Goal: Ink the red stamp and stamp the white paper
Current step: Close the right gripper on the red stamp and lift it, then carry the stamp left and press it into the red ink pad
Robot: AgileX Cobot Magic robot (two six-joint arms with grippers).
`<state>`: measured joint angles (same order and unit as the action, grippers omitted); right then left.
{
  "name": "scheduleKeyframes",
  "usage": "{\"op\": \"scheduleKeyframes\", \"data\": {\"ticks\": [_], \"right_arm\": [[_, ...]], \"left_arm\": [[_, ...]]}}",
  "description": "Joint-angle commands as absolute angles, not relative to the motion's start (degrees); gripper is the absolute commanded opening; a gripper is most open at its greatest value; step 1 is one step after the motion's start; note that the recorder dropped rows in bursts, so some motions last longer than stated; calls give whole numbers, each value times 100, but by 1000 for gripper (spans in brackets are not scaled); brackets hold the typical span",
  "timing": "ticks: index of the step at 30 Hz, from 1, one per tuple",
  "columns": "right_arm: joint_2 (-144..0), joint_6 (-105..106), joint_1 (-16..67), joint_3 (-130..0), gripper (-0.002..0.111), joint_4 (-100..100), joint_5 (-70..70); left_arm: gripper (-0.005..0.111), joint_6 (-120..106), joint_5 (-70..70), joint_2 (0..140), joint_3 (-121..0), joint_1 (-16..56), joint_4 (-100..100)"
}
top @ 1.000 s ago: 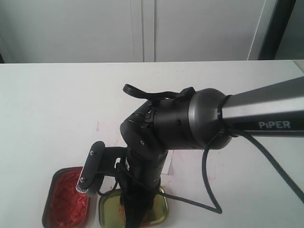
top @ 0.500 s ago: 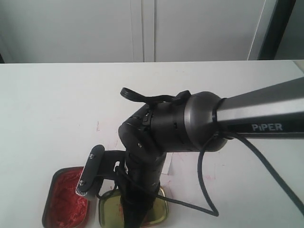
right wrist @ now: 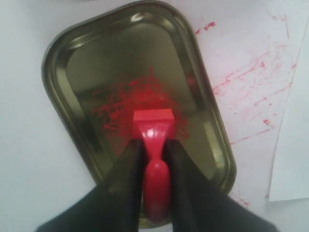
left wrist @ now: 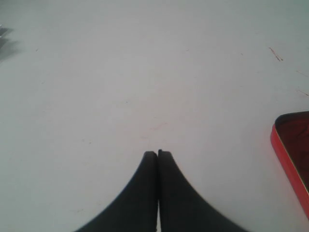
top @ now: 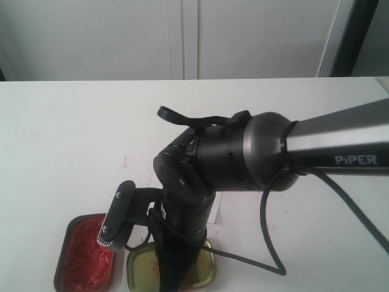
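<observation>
My right gripper (right wrist: pixel 153 142) is shut on the knobbed handle of the red stamp (right wrist: pixel 153 121). The stamp's square base sits over the red smudge in the yellow-gold tray (right wrist: pixel 87 67); whether it touches the tray I cannot tell. The white paper (right wrist: pixel 294 145) lies beside the tray, past red streaks on the tabletop. In the exterior view the right arm hides most of the paper (top: pixel 214 210) and the stamp. The ink tin (top: pixel 85 255) lies left of the tray (top: pixel 141 267). My left gripper (left wrist: pixel 158 153) is shut on nothing over bare table, with the tin's rim (left wrist: pixel 289 154) off to one side.
The right arm's bulky wrist (top: pixel 219 161) and its looping cable (top: pixel 267 243) hang over the near middle of the white table (top: pixel 73 134). White cabinet doors (top: pixel 182 36) stand behind the table's far edge.
Half a second ago the right arm sat slightly lower and to the left; now it is back where it stood a second ago. The right gripper has just closed on the stamp.
</observation>
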<state>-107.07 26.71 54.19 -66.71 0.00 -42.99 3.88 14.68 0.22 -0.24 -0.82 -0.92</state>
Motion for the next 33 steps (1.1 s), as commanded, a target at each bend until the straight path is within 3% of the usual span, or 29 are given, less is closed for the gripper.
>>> {"op": "scheduleKeyframes", "data": {"ticks": [1,23,33], "right_arm": [[-10504,2531,5420,-6678,0,0,-4353],[-10360,378,5420,-8179,0,489,-5045],[-11067,-39,5672,-8939,0,512,-5450]], "left_arm": [[0,402,1466,0,0,-90,-93],[0,402,1466,0,0,-90,-93],[0,402,1466,0,0,-90,-93]]}}
